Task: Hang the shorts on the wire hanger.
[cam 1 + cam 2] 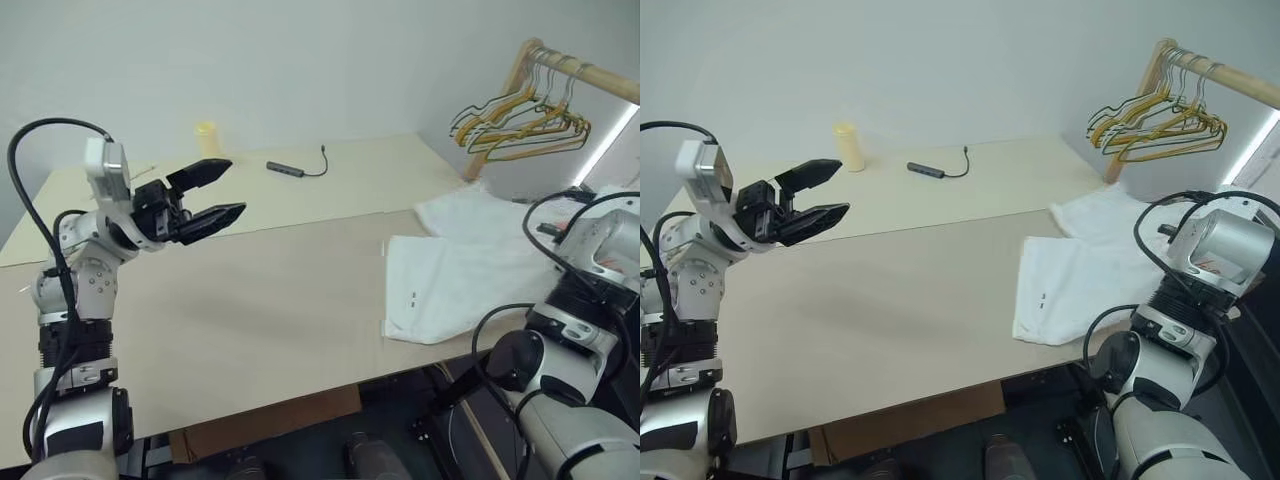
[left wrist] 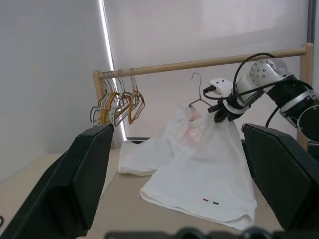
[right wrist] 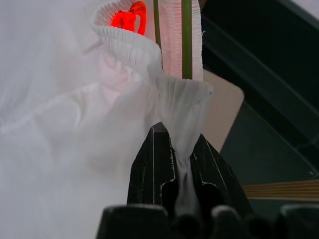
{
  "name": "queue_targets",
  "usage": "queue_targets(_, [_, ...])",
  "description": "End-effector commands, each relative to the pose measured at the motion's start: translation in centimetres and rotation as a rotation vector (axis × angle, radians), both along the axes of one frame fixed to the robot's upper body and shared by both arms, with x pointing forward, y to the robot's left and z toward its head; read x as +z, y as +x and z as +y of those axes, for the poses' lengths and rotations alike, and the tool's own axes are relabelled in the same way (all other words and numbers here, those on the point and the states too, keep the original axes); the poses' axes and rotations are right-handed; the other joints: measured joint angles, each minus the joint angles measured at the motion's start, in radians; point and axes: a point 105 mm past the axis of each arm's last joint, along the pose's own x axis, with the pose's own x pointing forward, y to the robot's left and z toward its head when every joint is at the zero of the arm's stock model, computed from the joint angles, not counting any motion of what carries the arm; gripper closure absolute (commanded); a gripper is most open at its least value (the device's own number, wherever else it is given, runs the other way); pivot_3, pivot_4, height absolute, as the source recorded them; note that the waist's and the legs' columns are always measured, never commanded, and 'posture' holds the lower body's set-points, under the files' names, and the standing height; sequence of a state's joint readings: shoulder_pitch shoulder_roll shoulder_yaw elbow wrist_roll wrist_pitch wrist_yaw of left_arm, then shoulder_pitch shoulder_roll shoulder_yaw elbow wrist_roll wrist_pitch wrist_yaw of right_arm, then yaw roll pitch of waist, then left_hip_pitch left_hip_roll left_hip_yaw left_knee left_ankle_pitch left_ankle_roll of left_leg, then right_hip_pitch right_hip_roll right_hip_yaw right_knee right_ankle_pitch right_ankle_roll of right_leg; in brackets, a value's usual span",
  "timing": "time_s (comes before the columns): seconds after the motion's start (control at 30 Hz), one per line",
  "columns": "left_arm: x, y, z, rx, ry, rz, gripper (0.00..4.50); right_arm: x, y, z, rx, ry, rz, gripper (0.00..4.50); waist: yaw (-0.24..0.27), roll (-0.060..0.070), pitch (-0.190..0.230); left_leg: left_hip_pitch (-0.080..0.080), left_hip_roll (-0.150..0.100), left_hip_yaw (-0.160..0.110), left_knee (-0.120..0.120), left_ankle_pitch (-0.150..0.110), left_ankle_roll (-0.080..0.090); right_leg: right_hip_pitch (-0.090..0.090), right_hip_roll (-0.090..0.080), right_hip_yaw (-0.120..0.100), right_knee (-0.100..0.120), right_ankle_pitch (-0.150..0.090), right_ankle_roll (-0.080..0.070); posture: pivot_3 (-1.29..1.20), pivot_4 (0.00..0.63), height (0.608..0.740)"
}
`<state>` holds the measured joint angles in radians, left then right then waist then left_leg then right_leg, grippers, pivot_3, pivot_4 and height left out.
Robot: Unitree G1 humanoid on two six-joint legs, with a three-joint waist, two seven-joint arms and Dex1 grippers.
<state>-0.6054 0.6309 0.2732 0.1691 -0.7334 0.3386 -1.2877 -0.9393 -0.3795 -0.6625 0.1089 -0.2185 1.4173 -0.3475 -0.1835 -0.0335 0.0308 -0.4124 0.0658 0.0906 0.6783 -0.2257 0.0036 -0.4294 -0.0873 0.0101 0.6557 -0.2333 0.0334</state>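
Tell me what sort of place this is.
Probably an indoor test room set up for laundry practice, not a home. A plain tan table stands against bare walls, a wooden rail holds a bunch of hangers, and white shorts lie at the table's edge.

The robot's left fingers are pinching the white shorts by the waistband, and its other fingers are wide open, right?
Not quite: it's the right gripper that pinches the shorts by the waistband, as the right wrist view shows. The left gripper is the one wide open, holding nothing, above the table.
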Motion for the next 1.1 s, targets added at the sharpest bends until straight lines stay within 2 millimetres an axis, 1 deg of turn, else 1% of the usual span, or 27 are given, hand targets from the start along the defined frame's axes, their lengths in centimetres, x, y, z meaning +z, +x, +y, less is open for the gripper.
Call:
queue_targets(0.03, [1.2, -0.6, 0.1, 0.005, -0.022, -0.052, 0.03, 4.2, -0.5, -1.8, -0.128, -0.111, -0.14, 4.5, -0.001, 0.001, 0.001, 0.001, 0.0, 0.0, 0.0, 0.0, 0.0, 0.001, 0.0, 0.0, 0.0, 0.0, 0.0, -0.13, 0.0, 0.74])
queue_targets(0.13, [1.2, -0.8, 0.0, 0.001, -0.028, -0.048, 0.03, 5.8, -0.5, -2.1, -0.145, -0.147, -0.198, 4.5, -0.001, 0.002, 0.001, 0.006, 0.0, 0.0, -0.002, 0.0, 0.0, 0.005, 0.0, 0.0, -0.001, 0.0, 0.0, -0.14, 0.0, 0.74])
queue_targets(0.27, [1.3, -1.1, -0.1, -0.01, -0.03, -0.05, 0.03, 7.3, -0.4, -2.8, -0.167, -0.16, -0.241, 4.5, -0.002, 0.003, 0.002, 0.007, 0.0, -0.001, -0.002, 0.0, 0.0, 0.006, 0.0, 0.001, -0.002, 0.0, 0.001, -0.14, 0.0, 0.74])
queue_targets(0.33, [1.3, -1.1, -0.1, -0.008, -0.026, -0.052, 0.03, 7.6, -0.2, -3.3, -0.175, -0.137, -0.26, 4.5, -0.003, 0.004, 0.002, 0.006, 0.0, -0.001, -0.002, 0.0, 0.0, 0.006, 0.0, 0.0, -0.002, 0.0, 0.001, -0.14, 0.0, 0.74])
queue_targets(0.43, [1.3, -1.0, -0.1, -0.001, -0.03, -0.051, 0.03, 7.6, 0.0, -4.3, -0.192, -0.045, -0.308, 4.5, -0.002, 0.004, 0.002, 0.006, 0.0, 0.0, -0.003, 0.0, 0.0, 0.006, 0.0, 0.0, -0.003, 0.0, 0.001, -0.14, 0.0, 0.74])
queue_targets(0.5, [1.1, -1.1, -0.2, -0.003, -0.024, -0.05, 0.03, 8.0, 0.0, -5.0, -0.207, -0.044, -0.321, 4.5, -0.002, 0.004, 0.002, 0.006, 0.0, 0.0, -0.004, 0.0, 0.0, 0.007, 0.0, 0.0, -0.006, 0.0, 0.001, -0.14, 0.0, 0.74])
queue_targets(0.53, [1.0, -1.1, -0.2, -0.003, -0.021, -0.048, 0.03, 8.1, 0.1, -5.4, -0.214, -0.016, -0.332, 4.5, -0.002, 0.005, 0.002, 0.006, 0.0, 0.0, -0.005, 0.0, 0.0, 0.007, 0.0, 0.0, -0.007, 0.0, 0.001, -0.14, 0.0, 0.74])
queue_targets(0.63, [0.6, -1.1, -0.2, 0.002, -0.006, -0.043, 0.03, 7.7, 0.4, -6.2, -0.223, 0.059, -0.35, 4.5, -0.002, 0.007, 0.004, 0.006, -0.001, 0.0, -0.005, 0.0, 0.0, 0.007, -0.001, 0.001, -0.008, 0.0, 0.001, -0.13, 0.0, 0.74])
queue_targets(0.77, [0.4, -1.3, -0.3, 0.008, 0.002, -0.039, 0.03, 7.1, 0.4, -7.4, -0.251, 0.112, -0.351, 4.5, -0.002, 0.007, 0.004, 0.007, -0.001, 0.001, -0.008, 0.0, 0.0, 0.007, -0.001, 0.001, -0.009, 0.0, 0.002, -0.12, 0.0, 0.74])
queue_targets(0.9, [0.4, -1.4, -0.1, 0.015, 0.005, -0.039, 0.03, 6.5, 0.3, -8.1, -0.277, 0.152, -0.347, 4.5, -0.002, 0.008, 0.004, 0.008, -0.001, 0.002, -0.01, 0.0, 0.0, 0.007, -0.001, 0.002, -0.01, 0.0, 0.002, -0.11, 0.0, 0.74])
queue_targets(1.03, [0.5, -1.6, -0.1, 0.018, 0.006, -0.039, 0.03, 4.9, 0.6, -7.9, -0.261, 0.204, -0.281, 4.5, -0.001, 0.008, 0.005, 0.008, -0.002, 0.001, -0.01, 0.0, 0.0, 0.008, -0.001, 0.003, -0.011, 0.0, 0.002, -0.11, 0.0, 0.74])
queue_targets(1.1, [0.5, -1.7, -0.1, 0.016, 0.007, -0.039, 0.03, 4.3, 0.6, -7.8, -0.266, 0.202, -0.254, 4.5, -0.001, 0.008, 0.005, 0.008, -0.002, 0.001, -0.01, 0.0, 0.0, 0.008, -0.001, 0.003, -0.012, 0.0, 0.002, -0.11, 0.0, 0.74])
